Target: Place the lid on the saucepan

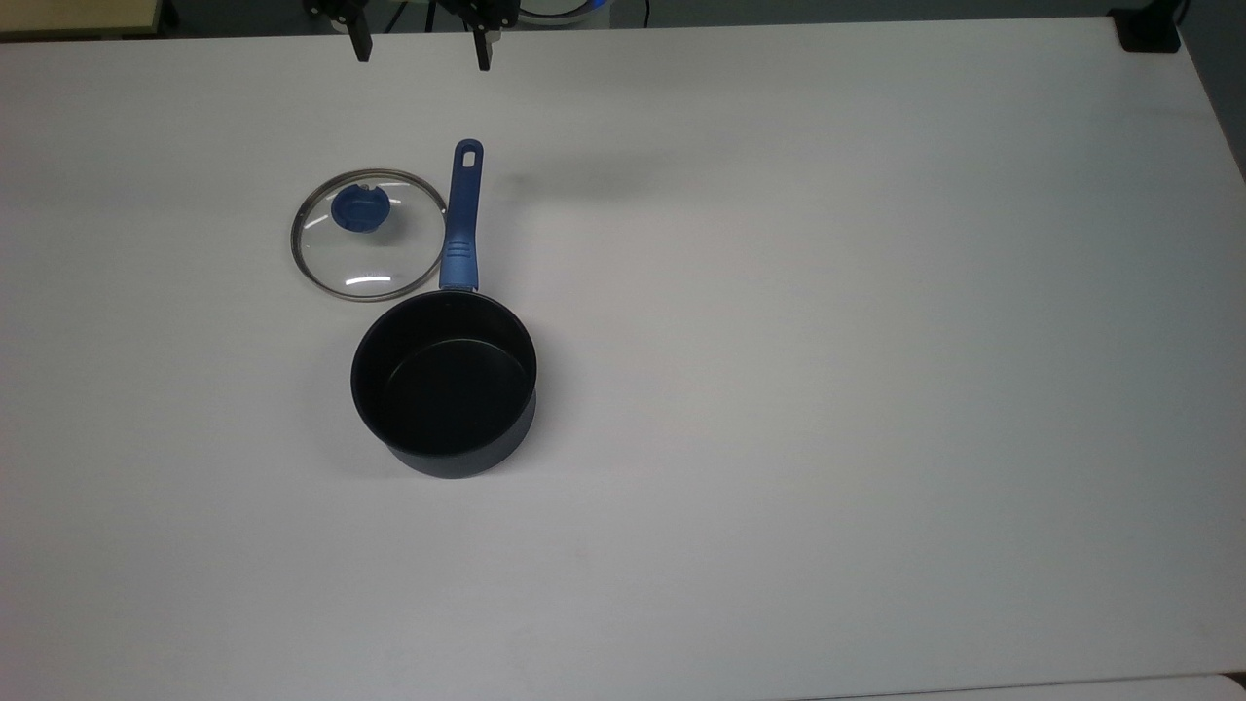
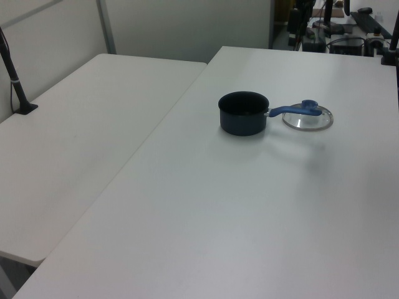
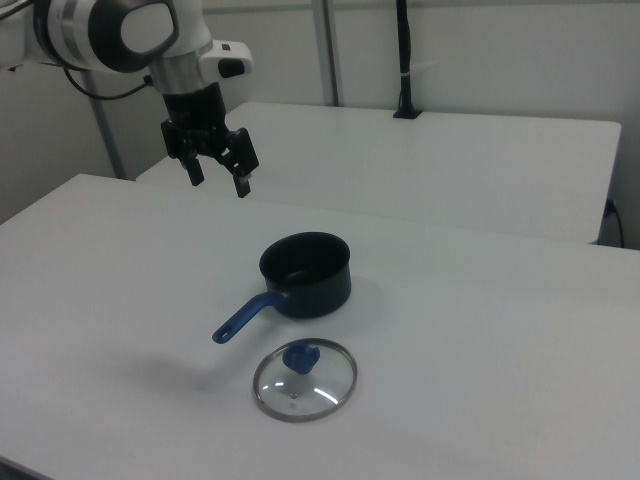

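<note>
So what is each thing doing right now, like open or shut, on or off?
lid: off the pot, lying flat on the table, knob up.
saucepan: upright, uncovered, empty inside.
end effector: open, holding nothing, up in the air above the table.

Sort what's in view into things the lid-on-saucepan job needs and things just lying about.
Needed for the job:
- lid, flat on the table beside the pan's handle
- saucepan, uncovered
- end effector, open, raised above the table

Just there:
- white table
- second table
- black post
</note>
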`<act>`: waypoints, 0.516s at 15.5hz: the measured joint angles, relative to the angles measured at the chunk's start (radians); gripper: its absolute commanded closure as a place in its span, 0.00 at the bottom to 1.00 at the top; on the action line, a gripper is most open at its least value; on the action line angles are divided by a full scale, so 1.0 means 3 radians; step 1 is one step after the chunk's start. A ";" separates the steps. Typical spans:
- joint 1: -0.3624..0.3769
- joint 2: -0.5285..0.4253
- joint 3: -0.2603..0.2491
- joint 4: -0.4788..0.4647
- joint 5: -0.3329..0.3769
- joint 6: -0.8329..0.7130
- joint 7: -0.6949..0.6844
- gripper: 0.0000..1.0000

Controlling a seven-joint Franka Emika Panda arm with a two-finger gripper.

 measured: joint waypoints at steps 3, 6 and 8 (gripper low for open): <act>0.0000 0.0000 0.0000 0.0000 0.0000 0.0000 0.0000 0.00; 0.0000 0.0000 -0.0014 0.0000 0.0000 -0.0025 -0.0022 0.00; -0.0002 -0.0001 -0.0038 0.0001 -0.0005 -0.0158 -0.0267 0.00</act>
